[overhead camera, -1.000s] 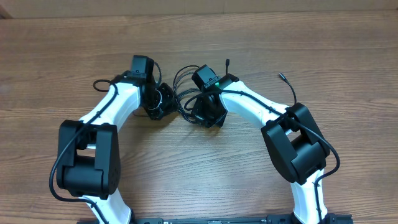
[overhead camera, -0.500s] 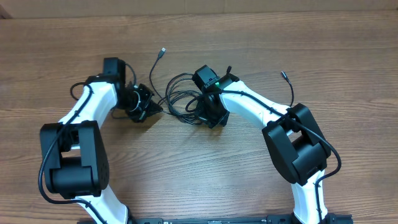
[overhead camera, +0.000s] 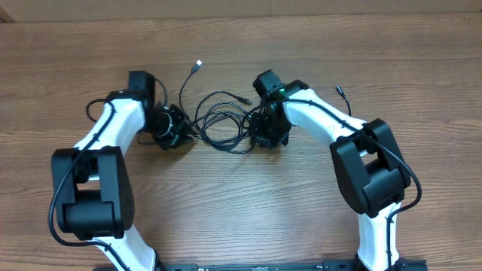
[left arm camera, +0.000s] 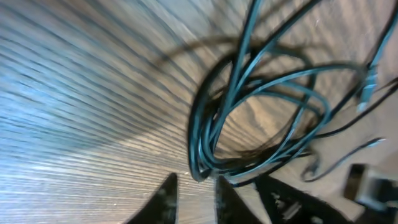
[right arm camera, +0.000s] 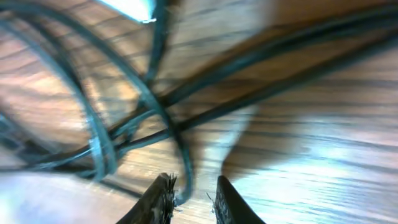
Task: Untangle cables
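The wooden tabletop [overhead camera: 241, 218], brown with a long straight grain, carries everything. Across its middle the cables [overhead camera: 222, 120] lie as a slack knot of thin, glossy black cords. Several round loops are stacked over each other between the two grippers. One strand runs off up and to the left to a small silver-tipped plug [overhead camera: 198, 65], and another short plug end [overhead camera: 245, 98] pokes out near the right arm. We judge the job barely started: one tail is free, but the loops overlap and cross, and no cord lies apart on its own. The left gripper [left arm camera: 194, 186] sits at the left edge of the loops, jaws slightly open and not holding the bundle there. The right gripper [right arm camera: 193, 198] has its jaws narrowly spaced with one cord running down between them, and the blur keeps us from telling whether it is gripped.
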